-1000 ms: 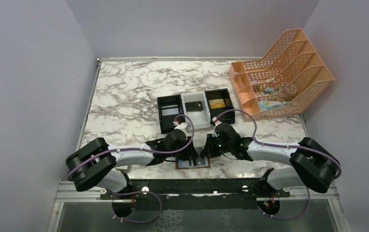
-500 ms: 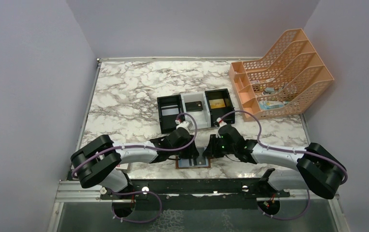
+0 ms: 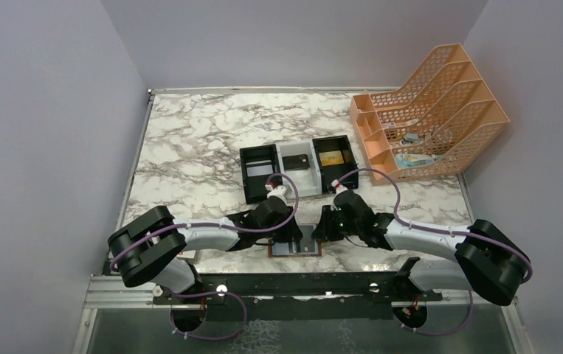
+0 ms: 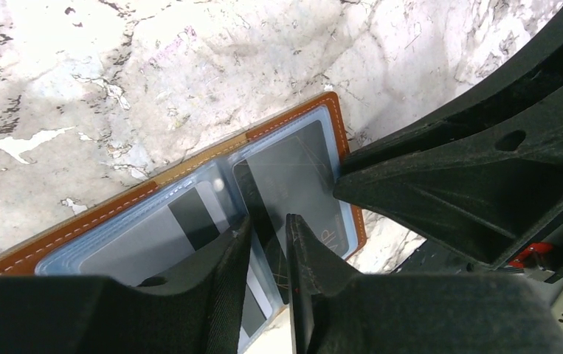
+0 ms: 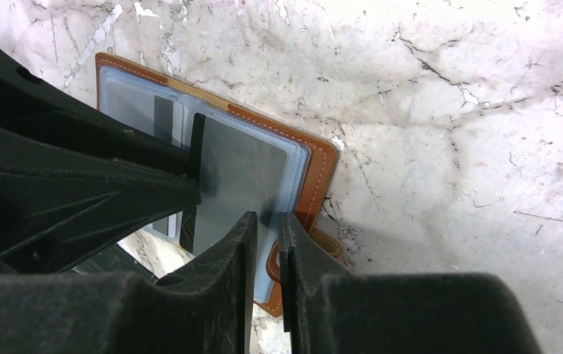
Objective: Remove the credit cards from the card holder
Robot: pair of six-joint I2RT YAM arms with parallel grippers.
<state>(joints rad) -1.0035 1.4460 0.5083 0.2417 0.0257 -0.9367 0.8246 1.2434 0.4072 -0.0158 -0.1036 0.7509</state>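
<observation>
The left gripper (image 4: 269, 221) has its jaws drawn to a narrow slot, and the dark edge of a grey credit card (image 4: 300, 184) runs between them, not yet pinched. Beside its corner are gold letters that look like "VIP". The right gripper (image 5: 267, 217), jaws almost together, nips the free edge of the pale blue pocket holding that card, so the leaf stands tilted off the card holder (image 5: 324, 177). The holder lies open on the marble table (image 3: 190, 140) just in front of the arm bases. Its brown snap tab (image 5: 274, 259) shows under the right fingers.

A second card (image 4: 167, 236) with a black stripe sits flat in the neighbouring pocket. Each gripper's bulk blocks much of the other's wrist view (from above, both cover most of the holder).

Farther back is a three-compartment tray (image 3: 304, 186) holding a white card (image 3: 260, 168), a dark card (image 3: 298, 163) and a gold card (image 3: 330, 158). An orange file rack (image 3: 440, 110) stands at the far right.
</observation>
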